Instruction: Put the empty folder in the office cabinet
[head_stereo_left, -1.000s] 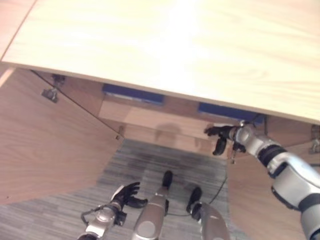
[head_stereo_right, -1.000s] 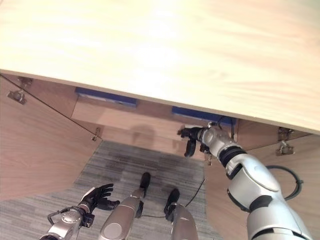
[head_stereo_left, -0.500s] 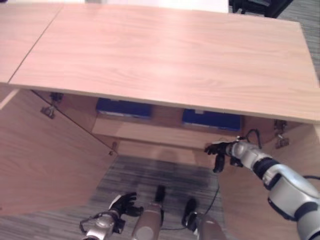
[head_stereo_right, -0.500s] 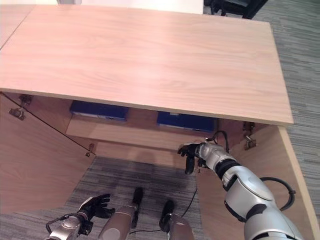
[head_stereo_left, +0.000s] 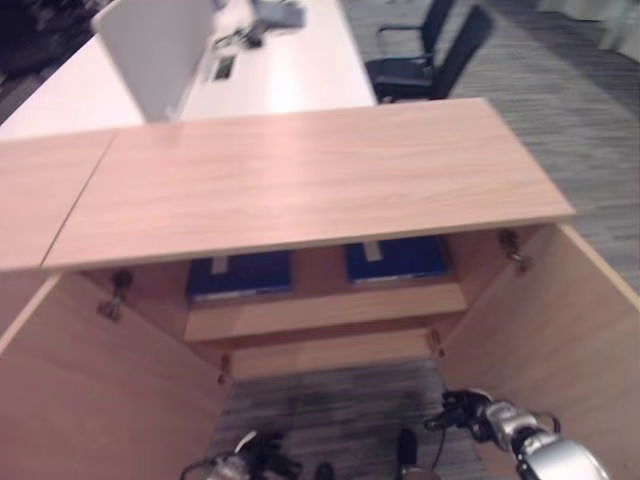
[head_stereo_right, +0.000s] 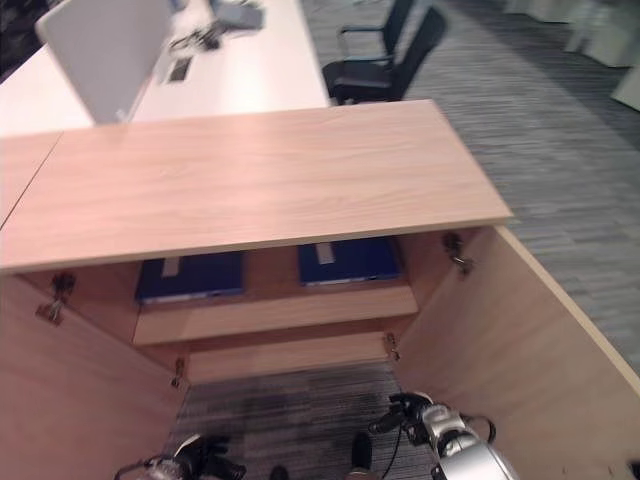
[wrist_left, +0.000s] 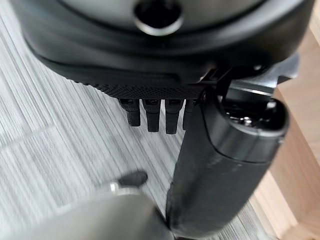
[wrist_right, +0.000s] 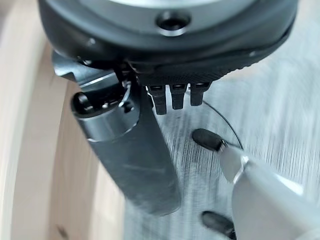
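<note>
Two flat dark-blue folders (head_stereo_left: 240, 275) lie side by side on the open light-wood cabinet's (head_stereo_right: 250, 175) upper shelf, seemingly stowed, while the left hand (wrist_left: 152, 112) and right hand (wrist_right: 172, 95) hang low, fingers relaxed and empty

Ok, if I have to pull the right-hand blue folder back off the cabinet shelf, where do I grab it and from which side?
Take the right-hand blue folder by its front edge, coming straight in from the open front. It lies flat on the shelf close under the cabinet top, so from above is blocked. The right hand hangs low and looks the nearer one.
</note>
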